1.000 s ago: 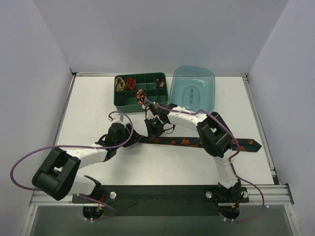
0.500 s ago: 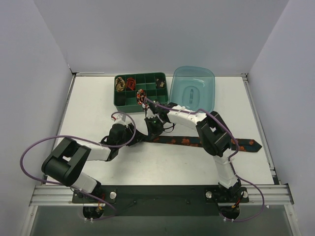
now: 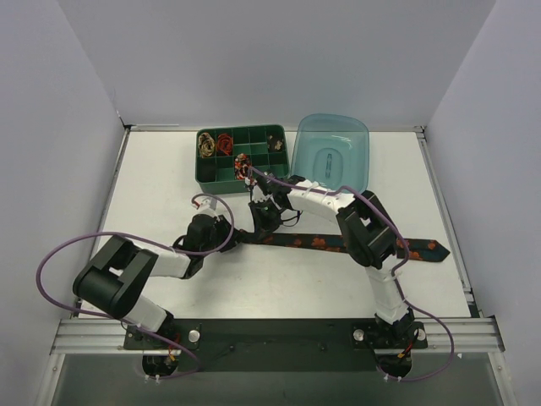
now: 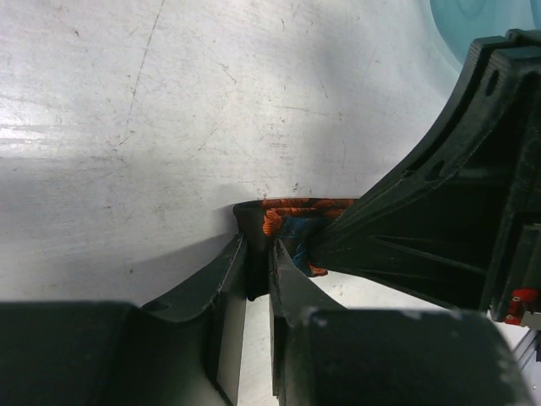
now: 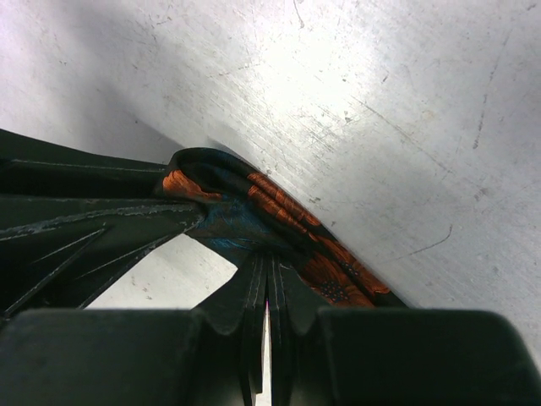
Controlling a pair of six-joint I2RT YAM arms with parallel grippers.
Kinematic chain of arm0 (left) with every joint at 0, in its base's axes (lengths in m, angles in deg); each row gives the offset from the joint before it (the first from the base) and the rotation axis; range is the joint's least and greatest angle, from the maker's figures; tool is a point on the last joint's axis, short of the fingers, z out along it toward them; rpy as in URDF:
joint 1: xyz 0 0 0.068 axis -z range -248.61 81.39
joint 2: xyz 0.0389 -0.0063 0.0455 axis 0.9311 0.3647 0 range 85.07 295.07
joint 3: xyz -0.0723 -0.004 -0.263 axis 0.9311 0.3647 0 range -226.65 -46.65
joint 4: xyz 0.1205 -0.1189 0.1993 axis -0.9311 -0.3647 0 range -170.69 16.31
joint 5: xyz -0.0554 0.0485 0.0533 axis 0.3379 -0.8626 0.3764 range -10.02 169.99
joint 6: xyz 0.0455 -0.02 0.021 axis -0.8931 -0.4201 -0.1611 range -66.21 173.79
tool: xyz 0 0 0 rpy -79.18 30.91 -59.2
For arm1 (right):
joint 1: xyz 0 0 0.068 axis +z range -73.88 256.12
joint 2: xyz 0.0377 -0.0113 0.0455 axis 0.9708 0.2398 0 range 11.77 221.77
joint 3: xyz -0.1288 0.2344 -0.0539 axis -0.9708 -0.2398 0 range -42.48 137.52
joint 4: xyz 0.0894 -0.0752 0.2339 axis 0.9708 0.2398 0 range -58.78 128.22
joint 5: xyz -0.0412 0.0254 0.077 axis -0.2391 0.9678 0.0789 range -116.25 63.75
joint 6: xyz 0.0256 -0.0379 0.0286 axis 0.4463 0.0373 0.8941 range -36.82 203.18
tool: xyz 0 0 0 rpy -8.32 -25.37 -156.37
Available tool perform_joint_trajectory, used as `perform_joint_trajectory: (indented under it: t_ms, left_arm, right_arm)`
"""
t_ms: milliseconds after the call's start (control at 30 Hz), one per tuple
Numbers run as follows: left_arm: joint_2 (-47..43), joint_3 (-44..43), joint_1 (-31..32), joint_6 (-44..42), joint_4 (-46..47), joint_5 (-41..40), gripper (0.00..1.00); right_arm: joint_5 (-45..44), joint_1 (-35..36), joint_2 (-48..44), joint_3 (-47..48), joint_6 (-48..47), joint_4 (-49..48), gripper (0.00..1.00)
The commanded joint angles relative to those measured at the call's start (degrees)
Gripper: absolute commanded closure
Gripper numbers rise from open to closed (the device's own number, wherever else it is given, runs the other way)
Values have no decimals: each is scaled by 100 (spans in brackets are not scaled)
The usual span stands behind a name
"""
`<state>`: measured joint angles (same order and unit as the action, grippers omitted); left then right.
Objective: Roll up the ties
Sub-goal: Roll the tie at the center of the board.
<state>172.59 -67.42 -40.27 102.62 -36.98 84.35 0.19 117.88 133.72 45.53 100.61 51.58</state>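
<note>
A black tie with orange-red blotches point(image 3: 338, 244) lies flat across the table, its wide end at the right. Its narrow end is folded up between both grippers. My left gripper point(image 3: 230, 238) is shut on that end of the tie point(image 4: 254, 245), with the black fabric pinched between its fingers. My right gripper point(image 3: 264, 222) is shut on the same folded end point(image 5: 279, 224) from the other side. Each wrist view shows the other gripper's fingers touching the fold. Small coils of gold-black tie point(image 3: 205, 144) and red tie point(image 3: 224, 142) sit in the green box.
A green compartment box point(image 3: 275, 168) stands at the back centre, with another small coil point(image 3: 243, 164) in its front row. A turquoise plastic lid point(image 3: 331, 153) lies to its right. Purple cables loop from both arms over the left and right of the table.
My left arm's elbow has swung inward and its gripper has shifted slightly right along the tie's narrow end. My right gripper has stayed at the fold.
</note>
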Motion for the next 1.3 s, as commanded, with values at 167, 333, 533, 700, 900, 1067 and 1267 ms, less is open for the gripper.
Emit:
perform_joint_trajectory:
  t_ms: [167, 333, 533, 700, 900, 1067, 1267]
  left_arm:
    - [-324, -690, -4, -541, -954, -49, 90]
    - [-534, -989, 128, -753, -1438, -93, 94]
    - [-807, -1262, 312, -823, -1711, -225, 94]
    - [-1009, -1376, 409, -850, -1667, -207, 95]
    - [-1246, -1438, 568, -938, -1658, -295, 95]
    - [-1089, -1544, 647, -973, -1746, -278, 95]
    - [-852, -1605, 866, -999, -1790, -392, 96]
  right_arm:
    - [-367, -71, 250, 120, -152, 223, 100]
    - [-350, -63, 373, 155, -161, 223, 100]
    - [-306, -71, 452, 243, -126, 223, 100]
    - [-201, -80, 470, 331, -82, 223, 100]
    - [116, -115, 514, 437, 85, 92, 100]
    - [309, -124, 584, 489, 243, -41, 100]
    - [538, -159, 672, 498, 437, -199, 100]
